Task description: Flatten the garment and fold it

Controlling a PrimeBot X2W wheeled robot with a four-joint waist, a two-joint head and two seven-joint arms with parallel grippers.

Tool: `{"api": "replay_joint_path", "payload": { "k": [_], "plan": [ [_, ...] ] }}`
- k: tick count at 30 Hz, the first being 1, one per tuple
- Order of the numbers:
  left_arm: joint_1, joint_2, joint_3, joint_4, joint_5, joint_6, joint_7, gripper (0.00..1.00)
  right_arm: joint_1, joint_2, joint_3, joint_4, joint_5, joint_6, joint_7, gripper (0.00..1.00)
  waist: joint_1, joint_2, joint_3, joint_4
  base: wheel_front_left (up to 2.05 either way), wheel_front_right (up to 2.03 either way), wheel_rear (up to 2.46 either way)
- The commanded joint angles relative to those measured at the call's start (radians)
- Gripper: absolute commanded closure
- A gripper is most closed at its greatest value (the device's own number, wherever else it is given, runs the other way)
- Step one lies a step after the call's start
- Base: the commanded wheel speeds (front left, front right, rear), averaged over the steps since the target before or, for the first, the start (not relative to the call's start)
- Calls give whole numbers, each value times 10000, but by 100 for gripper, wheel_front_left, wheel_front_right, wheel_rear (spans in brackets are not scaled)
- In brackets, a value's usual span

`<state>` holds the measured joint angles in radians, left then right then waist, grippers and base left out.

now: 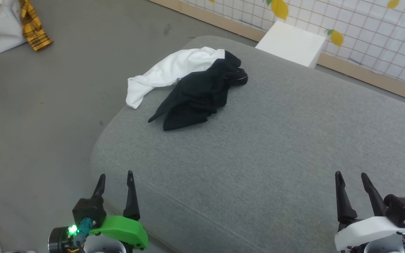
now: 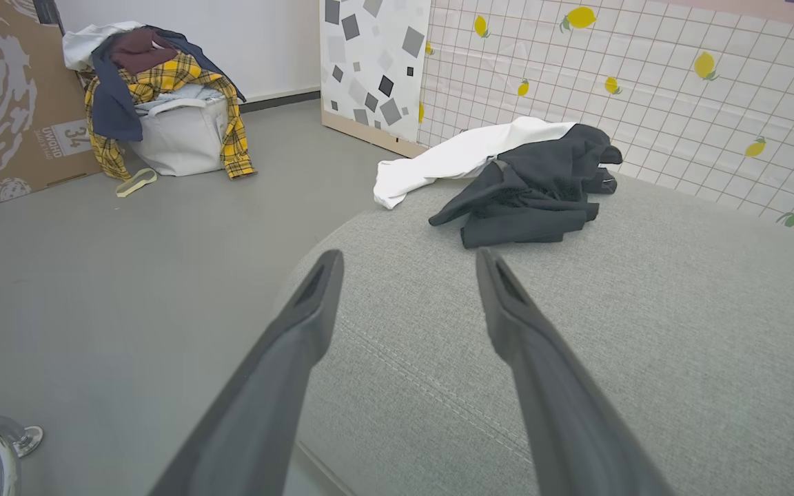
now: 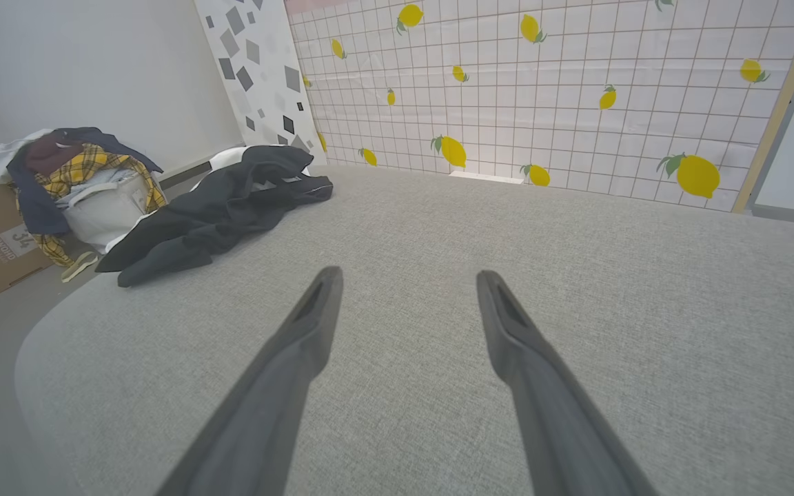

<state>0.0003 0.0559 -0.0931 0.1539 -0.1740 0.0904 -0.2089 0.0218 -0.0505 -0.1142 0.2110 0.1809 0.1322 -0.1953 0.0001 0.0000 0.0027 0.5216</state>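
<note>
Garment (image 1: pixel 188 86) crumpled, soft white-black heap on grey woven cushion (image 1: pixel 276 158); left gripper (image 1: pixel 115 177), right gripper (image 1: pixel 351 175) spread, empty.

item: garment (image 1: pixel 193 93) (image 2: pixel 521 189) (image 3: pixel 218 207), a soft shirt with a white body and black sleeves
state: was crumpled in a heap, neither flattened nor folded
place: lay at the far left corner of the grey cushion (image 1: pixel 258 158)
black part: was bunched and creased on the cushion top, with a pointed flap toward the near left
white part: trailed out leftward from under the black, its end drooping over the cushion's rounded edge
neckline: lost in the bunch, could not tell
</note>
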Motion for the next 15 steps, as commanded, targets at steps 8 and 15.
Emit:
{"api": "replay_joint_path", "payload": {
  "k": [8, 15],
  "plan": [
    [88, 24, -206, 199, -172, 140, -242, 0, 110, 2, -60, 174, 231, -13, -214, 0, -1, 0, 0, 328, 0, 0, 0],
    [15, 95, -415, 447, -134, 218, -388, 0, 124, 3, -179, 261, 338, -14, -284, 0, -1, 0, 48, 522, 0, 0, 0]
  ]
}}
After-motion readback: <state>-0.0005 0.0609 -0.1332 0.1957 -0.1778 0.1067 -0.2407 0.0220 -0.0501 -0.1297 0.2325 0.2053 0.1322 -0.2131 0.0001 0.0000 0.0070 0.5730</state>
